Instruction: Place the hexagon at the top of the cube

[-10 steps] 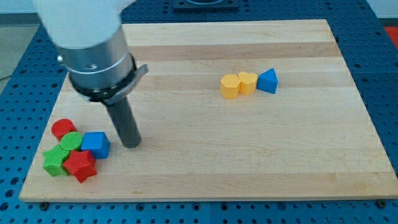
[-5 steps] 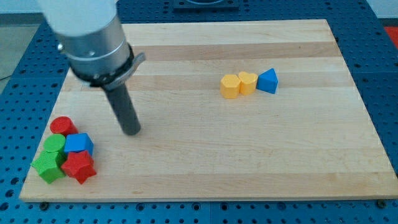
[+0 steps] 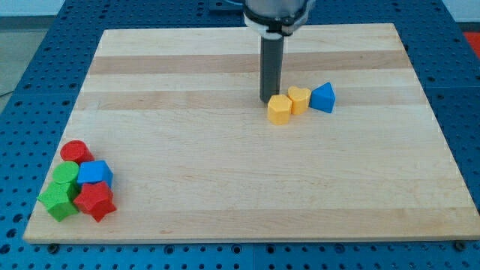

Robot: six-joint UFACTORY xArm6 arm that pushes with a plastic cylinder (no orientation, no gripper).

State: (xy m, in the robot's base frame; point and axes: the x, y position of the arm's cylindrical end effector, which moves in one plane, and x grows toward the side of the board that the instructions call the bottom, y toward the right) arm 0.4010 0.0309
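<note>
Hexagon first: the yellow hexagon [image 3: 280, 109] is showing a flat six-sided top and short matte side walls, all one plain yellow, and it is sitting right of centre on the wooden board [image 3: 247, 187], in the upper half of the view. We are seeing no brand, label or writing on it, nor on any other block or on the board. It is touching the yellow heart [image 3: 299, 99] just up and to its right, and the blue triangle [image 3: 323, 97] is touching the heart's right side, so the three are forming a short row rising slightly toward the view's right. My tip [image 3: 266, 100] is standing at the hexagon's upper-left corner, touching it or all but touching it; we are unable to tell which. The rod is rising straight toward the view's top, where the arm's body is cut off by the frame edge. We are carrying no fingers at all, only this bare rod, so nothing is being gripped. The blue cube [image 3: 94, 173] is lying well apart from the hexagon, in the cluster near the board's bottom-left corner. There the red cylinder [image 3: 75, 152] is sitting above the cube, the green cylinder [image 3: 65, 175] is pressing against its left, the green star [image 3: 58, 202] is lying lowest and leftmost, and the red star [image 3: 96, 201] is touching the cube from below. Around the board we are seeing the blue perforated table [image 3: 22, 112].
</note>
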